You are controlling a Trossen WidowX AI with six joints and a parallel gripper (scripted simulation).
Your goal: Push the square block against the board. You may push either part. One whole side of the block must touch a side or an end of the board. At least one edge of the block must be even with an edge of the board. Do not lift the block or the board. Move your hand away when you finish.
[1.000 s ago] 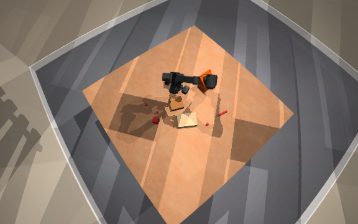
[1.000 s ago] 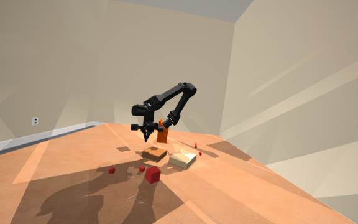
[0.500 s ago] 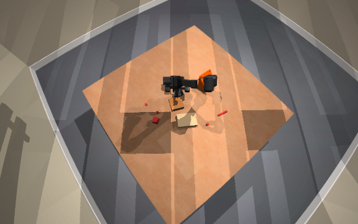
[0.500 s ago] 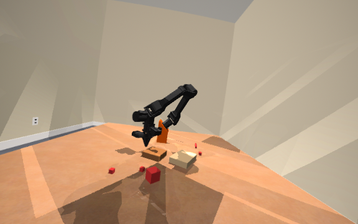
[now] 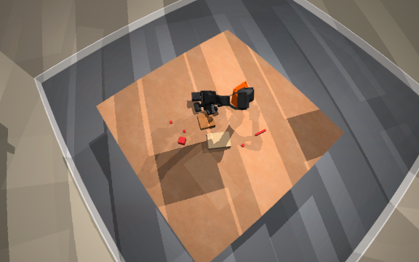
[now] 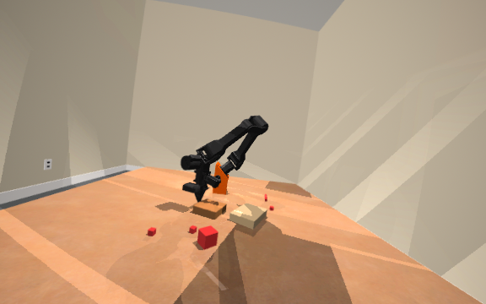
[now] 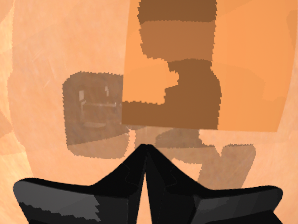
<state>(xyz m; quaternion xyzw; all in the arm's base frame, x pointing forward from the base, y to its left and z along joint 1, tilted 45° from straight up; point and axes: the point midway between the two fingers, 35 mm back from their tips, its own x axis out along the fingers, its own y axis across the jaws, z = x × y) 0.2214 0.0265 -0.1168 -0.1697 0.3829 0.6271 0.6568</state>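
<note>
The end effector [image 5: 211, 113] [image 6: 199, 200] [image 7: 145, 149], its tips pressed together around nothing, points down just beside the square brown block [image 5: 206, 121] [image 6: 209, 209] [image 7: 250, 70]; the block lies flat on the tabletop [image 5: 260, 175] [image 6: 78, 236] [image 7: 35, 115], near but apart from the pale board [image 5: 218, 140] [image 6: 248, 215], with a red cube [image 5: 182, 140] [image 6: 207, 237] near both

The square, flat, orange-brown block with a plain matte surface [image 5: 206, 121] [image 6: 209, 209] [image 7: 250, 92] lies flat on its broad face, patched with shadow. Just beside it, the pale cream rectangular board with a smooth matte surface [image 5: 218, 140] [image 6: 248, 215] also lies flat, partly shaded. A narrow gap separates them; no sides touch. From above, the block sits slightly askew to the board and reaches past its left end.
</note>
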